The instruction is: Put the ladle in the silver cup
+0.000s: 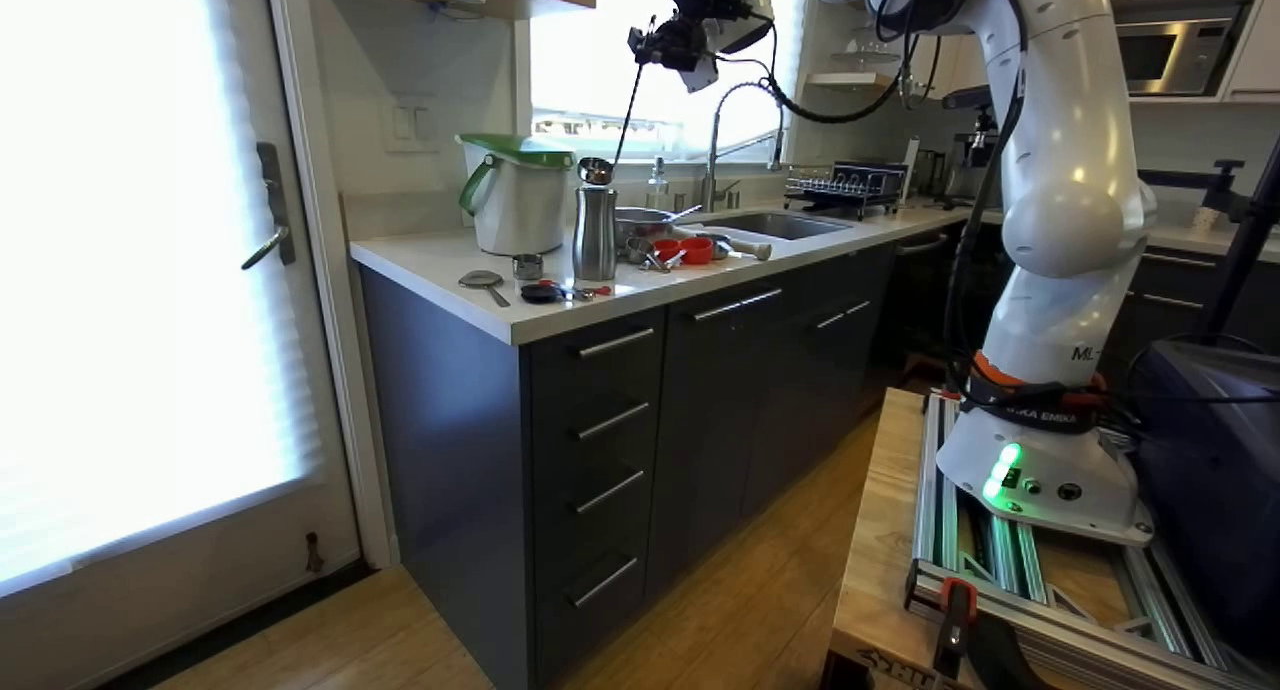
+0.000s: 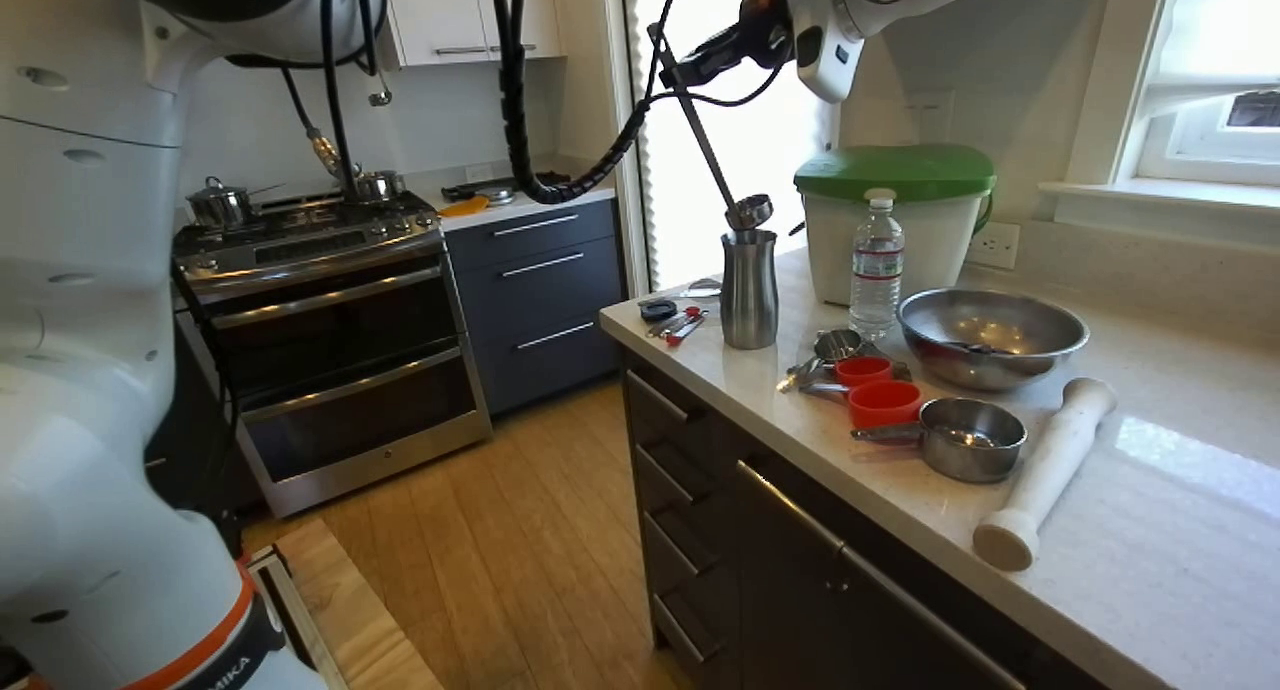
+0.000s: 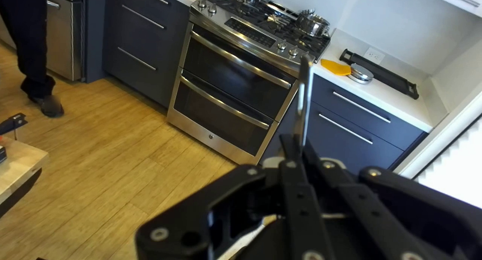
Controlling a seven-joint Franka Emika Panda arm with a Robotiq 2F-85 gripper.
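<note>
Angular hand (image 3: 299, 144) pinches slender metal ladle (image 3: 304, 96) above cylindrical silver cup (image 2: 749, 295).

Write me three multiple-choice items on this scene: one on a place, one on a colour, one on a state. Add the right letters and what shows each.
1. Where is the ladle's bowl end?
A. In the sink
B. Directly above the silver cup
C. Inside the mixing bowl

2. What colour is the lid of the white bin?
A. Green
B. Red
C. Blue

3. How does the hand stand?
A. Open and empty
B. Shut on the silver cup
C. Shut on the ladle's handle

Right letters:
1. B, as both exterior views show the bowl end lined up over the cup's mouth.
2. A, as the lid shows green in both exterior views.
3. C, as the wrist view shows the handle clamped between the fingers.
</note>
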